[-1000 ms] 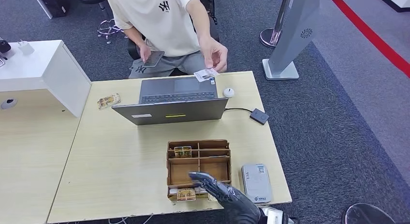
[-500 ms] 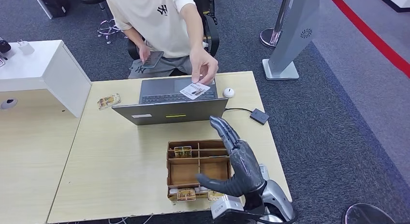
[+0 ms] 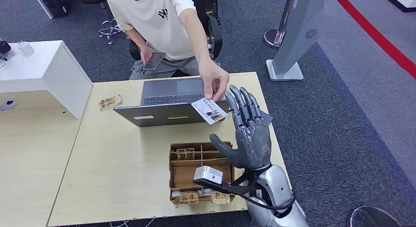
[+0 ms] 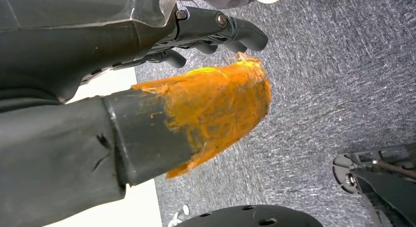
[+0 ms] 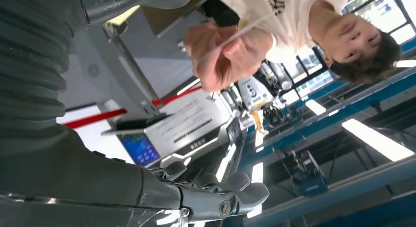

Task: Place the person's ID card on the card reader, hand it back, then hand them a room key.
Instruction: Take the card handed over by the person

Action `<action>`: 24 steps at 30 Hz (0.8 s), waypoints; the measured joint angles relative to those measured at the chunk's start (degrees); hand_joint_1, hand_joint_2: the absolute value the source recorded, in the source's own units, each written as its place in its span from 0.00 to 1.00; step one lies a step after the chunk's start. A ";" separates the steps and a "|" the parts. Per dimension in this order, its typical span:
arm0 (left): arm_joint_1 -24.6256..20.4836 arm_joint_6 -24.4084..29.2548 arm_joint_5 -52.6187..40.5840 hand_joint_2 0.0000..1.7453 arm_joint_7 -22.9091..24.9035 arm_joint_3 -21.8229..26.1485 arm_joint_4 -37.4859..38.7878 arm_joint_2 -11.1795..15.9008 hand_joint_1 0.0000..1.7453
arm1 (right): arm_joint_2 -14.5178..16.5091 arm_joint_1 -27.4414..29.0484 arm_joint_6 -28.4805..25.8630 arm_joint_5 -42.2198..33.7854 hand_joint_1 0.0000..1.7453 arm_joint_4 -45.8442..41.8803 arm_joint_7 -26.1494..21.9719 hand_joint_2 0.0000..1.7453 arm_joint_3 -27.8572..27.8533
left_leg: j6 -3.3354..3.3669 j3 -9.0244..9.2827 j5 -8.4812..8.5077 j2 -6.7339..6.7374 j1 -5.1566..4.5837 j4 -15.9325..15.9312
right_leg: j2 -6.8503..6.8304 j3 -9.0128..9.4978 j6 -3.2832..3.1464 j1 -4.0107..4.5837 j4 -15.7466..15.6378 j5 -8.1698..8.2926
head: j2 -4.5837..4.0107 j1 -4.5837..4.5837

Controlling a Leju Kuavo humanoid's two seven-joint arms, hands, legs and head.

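**Over the bench: card offered to a raised hand**

On the bench (image 3: 122,153), going left to right, a laptop (image 3: 174,102) sits at the far side with a wooden organiser (image 3: 201,170) nearer. Above the laptop's right corner a person's hand (image 3: 213,82) pinches the ID card (image 3: 209,111), just beside the right hand (image 3: 250,134), raised upright, fingers spread, grasping nothing. The left hand (image 4: 216,28) hangs over grey carpet, fingers open, nothing in them.
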 joint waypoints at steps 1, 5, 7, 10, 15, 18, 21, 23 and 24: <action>-0.01 -0.10 -0.19 0.00 0.03 -0.04 0.02 -0.01 0.00 | 0.45 -0.45 -0.05 0.95 0.09 0.28 0.17 1.00 -0.42 | 0.00 0.00 0.00 0.00 0.00 0.00 | 0.00 0.00 0.00 0.00 0.00 0.00 | 0.00 0.00; -0.04 -0.33 -0.72 0.00 0.27 -0.19 0.07 0.00 0.00 | 1.71 -2.14 -0.13 2.92 0.95 1.94 1.14 1.00 -1.36 | 0.00 0.00 0.00 0.00 0.00 0.00 | 0.00 0.00 0.00 0.00 0.00 0.00 | 0.00 -0.01; -0.06 -0.34 -0.80 0.00 0.33 -0.26 0.07 0.01 0.00 | 2.05 -2.70 -0.13 3.59 1.00 2.78 1.51 1.00 -1.55 | 0.00 0.00 0.00 0.00 0.00 0.00 | 0.00 0.00 0.00 0.00 0.00 0.00 | 0.00 0.00; -0.06 -0.34 -0.88 0.00 0.45 -0.65 0.07 0.03 0.00 | 2.44 -3.06 -0.14 4.52 1.00 3.75 1.85 1.00 -1.74 | 0.00 0.00 0.00 -0.01 0.00 0.00 | -0.01 0.00 0.00 0.00 0.00 0.00 | 0.00 0.00; -0.08 -0.33 -0.85 0.00 0.69 -1.01 0.07 0.07 0.00 | 2.77 -2.85 -0.15 5.21 1.00 4.56 2.25 1.00 -2.09 | 0.00 0.00 0.00 -0.01 0.00 0.00 | 0.00 -0.01 0.00 0.00 0.00 0.00 | 0.00 -0.01; -0.08 -0.33 -0.78 0.00 0.69 -1.01 0.07 0.14 0.00 | 2.87 -2.66 -0.15 5.27 1.00 4.86 2.27 1.00 -2.33 | 0.00 0.00 0.00 -0.01 0.00 0.00 | 0.00 -0.01 0.00 0.00 0.00 0.00 | 0.00 -0.01; -0.08 -0.33 -0.78 0.00 0.69 -1.02 0.07 0.16 0.00 | 2.89 -2.60 -0.17 5.27 1.00 4.95 2.27 1.00 -2.50 | 0.00 0.00 0.00 -0.01 0.00 0.00 | 0.00 -0.01 0.00 0.00 0.00 0.00 | 0.00 -0.01; -0.08 -0.33 -0.78 0.00 0.69 -1.03 0.07 0.16 0.00 | 2.89 -2.54 -0.17 5.27 1.00 5.03 2.27 1.00 -2.60 | 0.00 0.00 0.00 -0.01 0.00 0.00 | 0.00 -0.01 0.00 0.00 0.00 0.00 | 0.00 -0.01; -0.08 -0.32 -0.77 0.00 0.69 -1.03 0.07 0.16 0.00 | 2.89 -2.51 -0.17 5.27 1.00 5.07 2.27 1.00 -2.62 | 0.00 0.00 0.00 -0.01 0.00 0.00 | 0.00 -0.01 0.00 0.00 0.00 0.00 | 0.00 -0.01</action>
